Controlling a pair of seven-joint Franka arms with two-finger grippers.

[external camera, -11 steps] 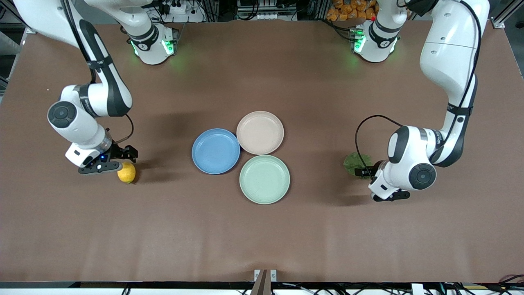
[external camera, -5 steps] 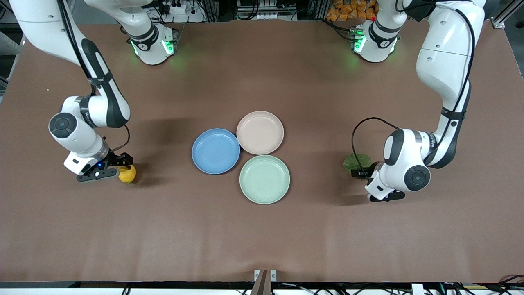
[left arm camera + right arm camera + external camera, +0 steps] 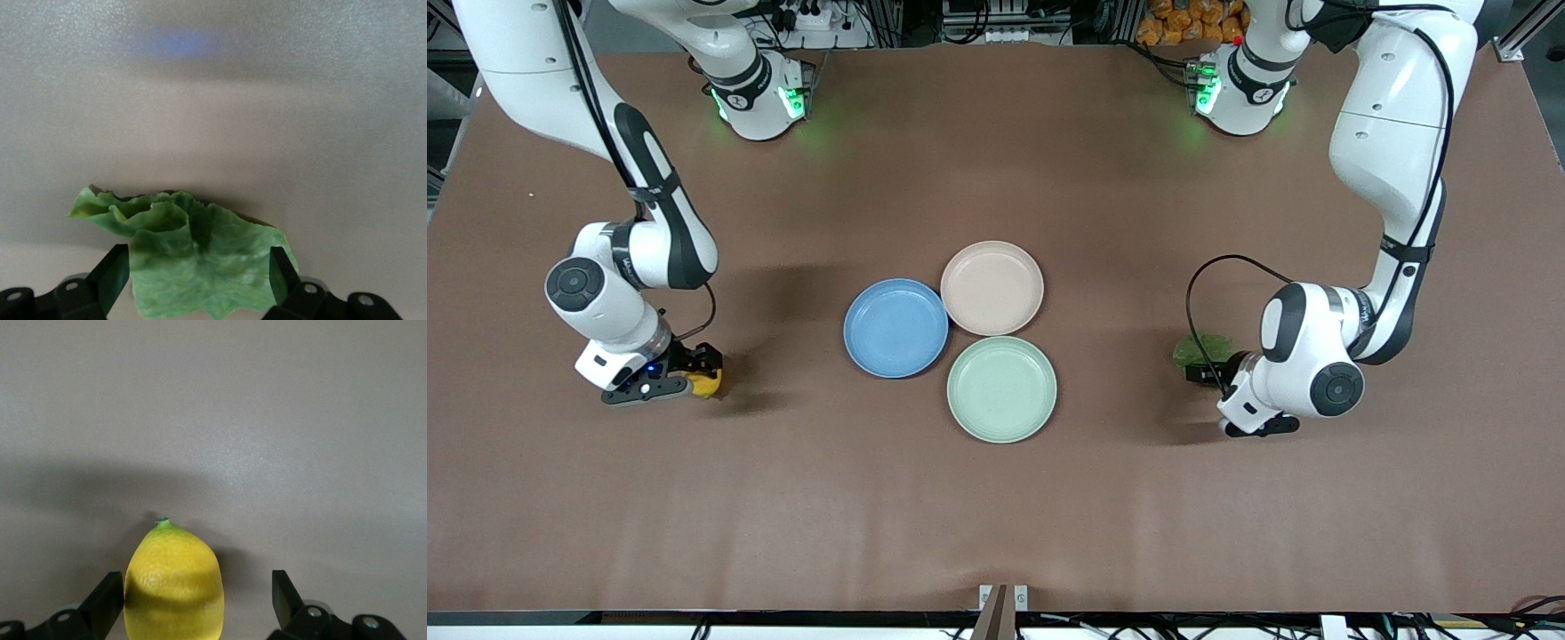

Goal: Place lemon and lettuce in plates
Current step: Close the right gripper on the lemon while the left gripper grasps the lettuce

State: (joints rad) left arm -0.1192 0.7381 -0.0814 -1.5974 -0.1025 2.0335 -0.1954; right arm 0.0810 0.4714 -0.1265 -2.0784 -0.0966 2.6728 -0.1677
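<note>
Brown worktop (image 3: 996, 498) fills the frame, with three plates in the middle: blue (image 3: 895, 327), pink (image 3: 991, 287) and mint (image 3: 1001, 388). At the left of the frame, the right gripper (image 3: 193, 600) is down around the lemon (image 3: 707, 382), jaws apart on both sides of it. At the right, the left gripper (image 3: 198, 277) is down around the lettuce (image 3: 1202, 348), jaws apart too. I think both should squeeze softly, then lift straight up so nothing slips.
</note>
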